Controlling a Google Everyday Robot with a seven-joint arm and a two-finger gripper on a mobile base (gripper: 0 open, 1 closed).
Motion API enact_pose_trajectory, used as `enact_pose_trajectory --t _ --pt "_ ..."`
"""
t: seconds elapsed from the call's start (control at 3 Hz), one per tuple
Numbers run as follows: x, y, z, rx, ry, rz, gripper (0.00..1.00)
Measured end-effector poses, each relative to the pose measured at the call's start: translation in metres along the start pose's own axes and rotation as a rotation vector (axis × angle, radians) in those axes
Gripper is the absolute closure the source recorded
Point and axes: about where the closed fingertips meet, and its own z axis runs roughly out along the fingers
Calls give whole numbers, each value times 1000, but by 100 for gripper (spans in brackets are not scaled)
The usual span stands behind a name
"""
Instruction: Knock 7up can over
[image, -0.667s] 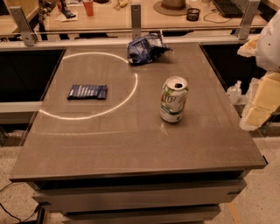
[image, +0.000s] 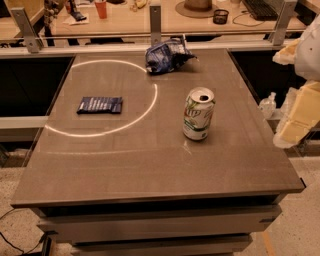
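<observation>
The 7up can (image: 198, 114) stands upright on the grey table (image: 150, 165), right of the middle, its silver top with the open tab hole facing up. Its body is white and green. My gripper (image: 298, 117) shows as cream-coloured parts at the right edge of the camera view. It is beyond the table's right edge, about level with the can and well apart from it.
A wrinkly blue chip bag (image: 166, 55) lies at the table's far edge. A flat dark-blue packet (image: 100, 105) lies at the left, inside a bright ring of light (image: 150, 105). A desk with clutter (image: 200, 7) stands behind, and a small bottle (image: 268, 104) is to the right.
</observation>
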Motion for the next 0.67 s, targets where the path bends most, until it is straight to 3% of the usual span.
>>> enact_pose_trajectory --t 0.33,0.67 --pt "10 -4 6 -20 -93 89 0" --pt "38 -12 29 -30 -284 215 0"
